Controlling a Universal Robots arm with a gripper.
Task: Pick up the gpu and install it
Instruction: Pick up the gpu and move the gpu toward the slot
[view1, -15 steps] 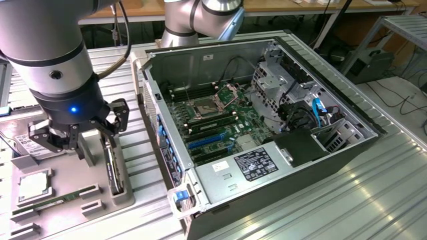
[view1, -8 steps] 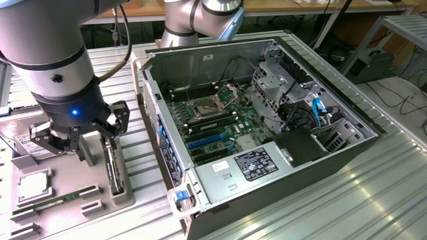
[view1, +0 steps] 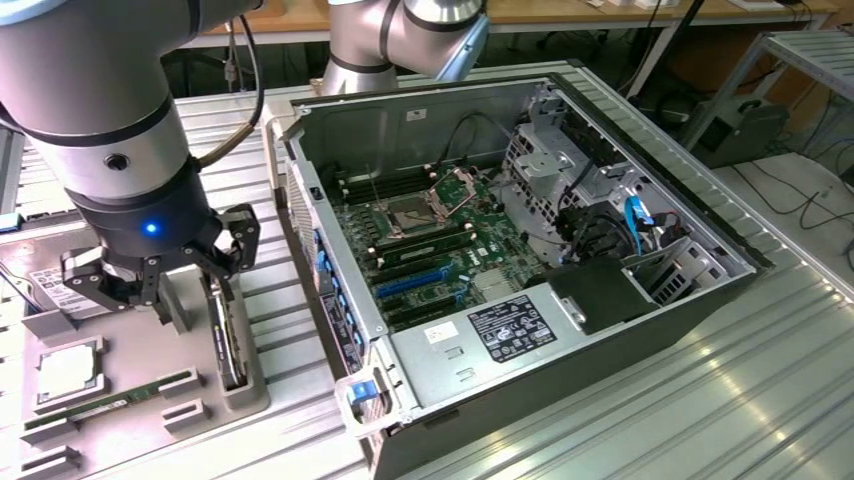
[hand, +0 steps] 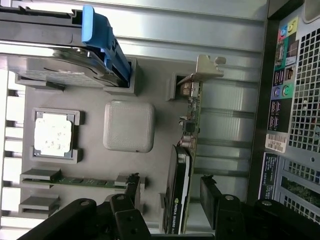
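Gripper (hand: 170, 182) jaws stand spread and empty either side of the gpu (hand: 189, 145) upright in its grey tray (hand: 90, 165); closing off-centre could, I reckon, tip the thin card or jam it in its slot

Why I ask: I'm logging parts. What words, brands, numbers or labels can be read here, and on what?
"NVIDIA QUADRO": white lettering, sideways, on the gpu, on its black shroud; it looks so, and further characters are blurred.
Black label inside the computer case: white print too small to read.
Stickers on the computer case's back: too small to read.
Hard drive label: too blurred to read.
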